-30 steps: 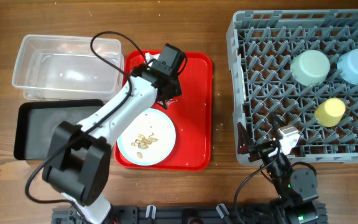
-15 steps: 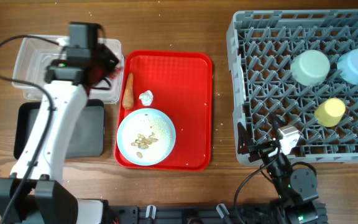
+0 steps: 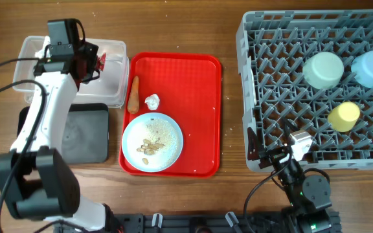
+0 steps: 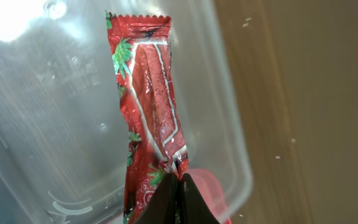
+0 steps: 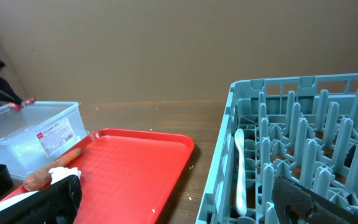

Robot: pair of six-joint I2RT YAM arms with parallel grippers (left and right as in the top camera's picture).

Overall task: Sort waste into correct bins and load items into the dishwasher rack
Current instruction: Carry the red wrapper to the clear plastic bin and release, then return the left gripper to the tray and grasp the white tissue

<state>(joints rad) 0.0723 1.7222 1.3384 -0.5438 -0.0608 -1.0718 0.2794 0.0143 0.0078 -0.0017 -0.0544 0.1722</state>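
My left gripper [image 3: 93, 63] hangs over the clear tub [image 3: 57, 77], shut on a red candy wrapper [image 4: 145, 93] that dangles from its tips [image 4: 179, 190] above the tub [image 4: 36, 124]. An orange carrot piece [image 3: 133, 94] and a crumpled white tissue [image 3: 152, 101] lie on the red tray [image 3: 199, 84]. The pale blue plate [image 3: 170, 133] there carries beige scraps [image 3: 149, 146]. The grey rack [image 3: 283, 77] holds a green bowl [image 3: 323, 69], a blue bowl [image 3: 372, 68], a yellow cup [image 3: 344, 116] and a white spoon [image 5: 240, 171]. My right gripper [image 5: 182, 205] stands open by the rack's front left corner.
The black tray [image 3: 83, 136] lies just in front of the clear tub, partly under my left arm. Bare wood shows between the red tray and the rack [image 5: 303, 124]. In the right wrist view the carrot [image 5: 48, 171] sits near the red tray's [image 5: 135, 162] left edge.
My left arm has swung left from the red tray to over the clear tub, carrying the red wrapper. The carrot and tissue are now uncovered. The right arm has not moved.
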